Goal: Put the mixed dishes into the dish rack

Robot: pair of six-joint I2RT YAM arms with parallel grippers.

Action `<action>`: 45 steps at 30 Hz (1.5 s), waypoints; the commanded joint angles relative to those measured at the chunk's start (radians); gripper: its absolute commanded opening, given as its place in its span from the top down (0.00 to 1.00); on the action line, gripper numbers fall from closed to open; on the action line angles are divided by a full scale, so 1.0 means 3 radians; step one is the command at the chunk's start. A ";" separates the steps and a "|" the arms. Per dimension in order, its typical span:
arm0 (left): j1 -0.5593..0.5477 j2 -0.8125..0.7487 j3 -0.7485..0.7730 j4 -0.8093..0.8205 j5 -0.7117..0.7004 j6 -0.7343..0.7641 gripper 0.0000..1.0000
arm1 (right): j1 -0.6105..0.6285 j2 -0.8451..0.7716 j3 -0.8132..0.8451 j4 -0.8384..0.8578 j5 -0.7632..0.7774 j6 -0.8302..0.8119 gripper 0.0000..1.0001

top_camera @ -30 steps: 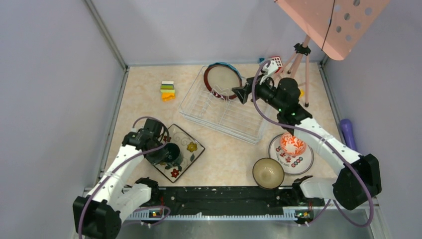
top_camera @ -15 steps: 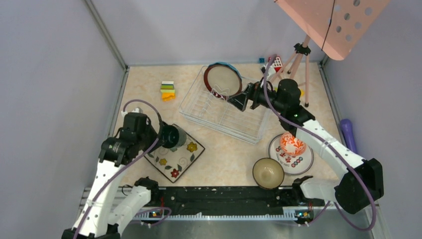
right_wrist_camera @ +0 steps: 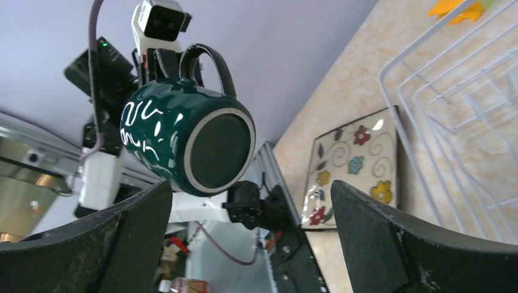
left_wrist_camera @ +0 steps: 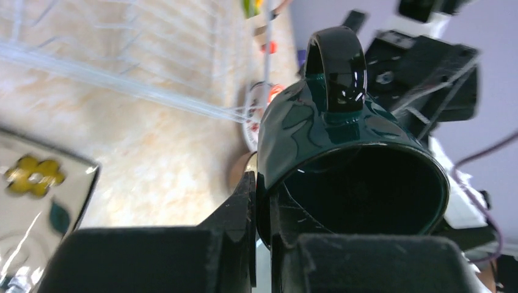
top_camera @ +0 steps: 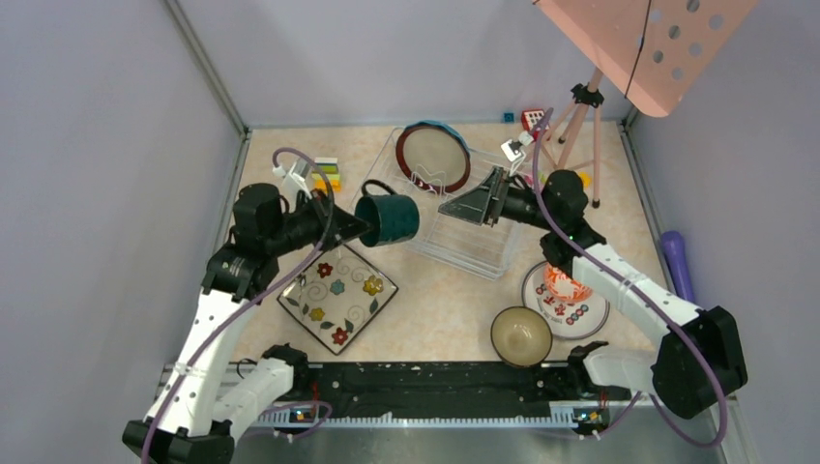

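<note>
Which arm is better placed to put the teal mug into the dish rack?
Left. The left hand is shut on the teal mug's rim, holding it raised at the dish rack's edge. The right hand is open and empty.

Beige speckled desk [top_camera: 454, 300] carries white wire dish rack [top_camera: 483, 261], square floral plate [top_camera: 338, 295], tan bowl [top_camera: 521, 335], white red-marked plate [top_camera: 592, 311], purple cylinder [top_camera: 674, 259].

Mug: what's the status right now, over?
Left gripper shut on mug, held sideways, airborne. Right gripper open above rack, facing mug. Nothing between them.
</note>
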 commanded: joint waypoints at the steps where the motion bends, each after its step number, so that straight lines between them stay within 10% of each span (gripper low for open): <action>1: 0.0004 0.0111 0.0021 0.1355 0.0730 -0.0456 1.00 | 0.0041 -0.0084 -0.0078 0.0722 -0.0256 0.0798 0.01; 13: -0.0042 0.0482 0.0051 0.2208 0.1029 -0.0935 1.00 | 0.0170 0.0169 -0.0193 0.2237 -0.0257 0.2086 0.01; 36: -0.0277 0.0707 0.0185 0.2156 0.1021 -0.0624 1.00 | 0.0471 0.0456 0.0051 0.2179 -0.0003 0.2246 0.02; 45: -0.0271 0.0632 0.0066 0.2164 0.0956 -0.0375 0.90 | 0.0463 0.0285 0.0086 0.1771 0.0180 0.1879 0.70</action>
